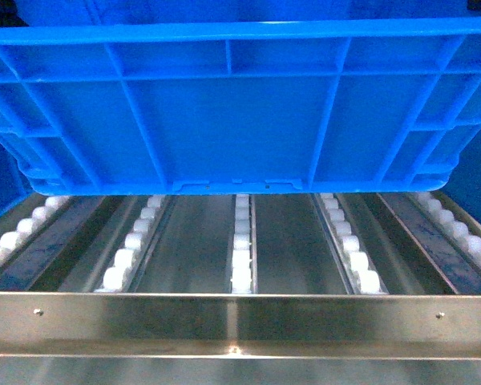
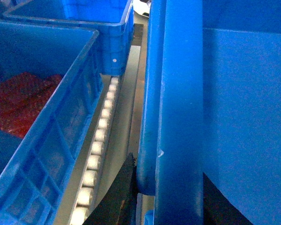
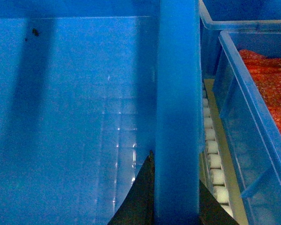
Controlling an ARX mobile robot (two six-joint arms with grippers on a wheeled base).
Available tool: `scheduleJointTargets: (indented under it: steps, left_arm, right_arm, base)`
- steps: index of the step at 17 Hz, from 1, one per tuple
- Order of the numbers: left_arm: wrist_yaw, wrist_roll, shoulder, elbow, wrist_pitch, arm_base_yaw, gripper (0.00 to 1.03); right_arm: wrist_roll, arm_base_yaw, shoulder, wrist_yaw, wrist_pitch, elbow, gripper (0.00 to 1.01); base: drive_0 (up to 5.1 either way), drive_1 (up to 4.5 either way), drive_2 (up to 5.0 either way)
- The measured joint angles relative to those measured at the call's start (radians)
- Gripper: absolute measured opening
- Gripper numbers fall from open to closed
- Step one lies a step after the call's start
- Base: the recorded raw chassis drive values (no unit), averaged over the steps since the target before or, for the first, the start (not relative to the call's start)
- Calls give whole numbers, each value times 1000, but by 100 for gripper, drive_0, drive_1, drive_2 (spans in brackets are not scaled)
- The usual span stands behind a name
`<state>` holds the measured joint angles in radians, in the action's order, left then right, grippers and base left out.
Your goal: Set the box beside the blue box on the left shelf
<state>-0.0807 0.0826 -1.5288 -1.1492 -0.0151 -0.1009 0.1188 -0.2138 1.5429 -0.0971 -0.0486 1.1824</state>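
The box (image 1: 240, 104), a large bright blue ribbed crate, fills the upper head view. Its near lower edge hangs over the left shelf (image 1: 240, 249), a rack of grey rails with white rollers. My left gripper (image 2: 167, 166) is shut on the box's left rim (image 2: 178, 93), one black finger outside the wall and one inside. My right gripper (image 3: 175, 168) is likewise shut on the right rim (image 3: 178, 93). A blue box (image 2: 61, 122) with red contents stands on the rollers just left of the held box. Both grippers show partly at the top corners of the head view.
A metal front bar (image 1: 240, 321) runs across the shelf's near edge. Another blue crate (image 2: 84, 18) stands behind the left one. On the right, a blue crate (image 3: 253, 117) holds red pieces (image 3: 271, 79), with another crate (image 3: 243, 14) behind it. Roller rails (image 3: 213, 159) show in the gaps.
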Motion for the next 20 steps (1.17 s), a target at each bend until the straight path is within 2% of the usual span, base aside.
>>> scheduleJointTargets:
  steps: [4,20]
  left_arm:
    - [0,-1,0,0,-1,0,19]
    - [-2,-1,-3,0,1,0,19]
  right_arm:
    - [0,0,0,0,-2,0,8]
    - [1,0,6,3,0,0,8]
  base:
    - [0,420,-421]
    - [0,0,0]
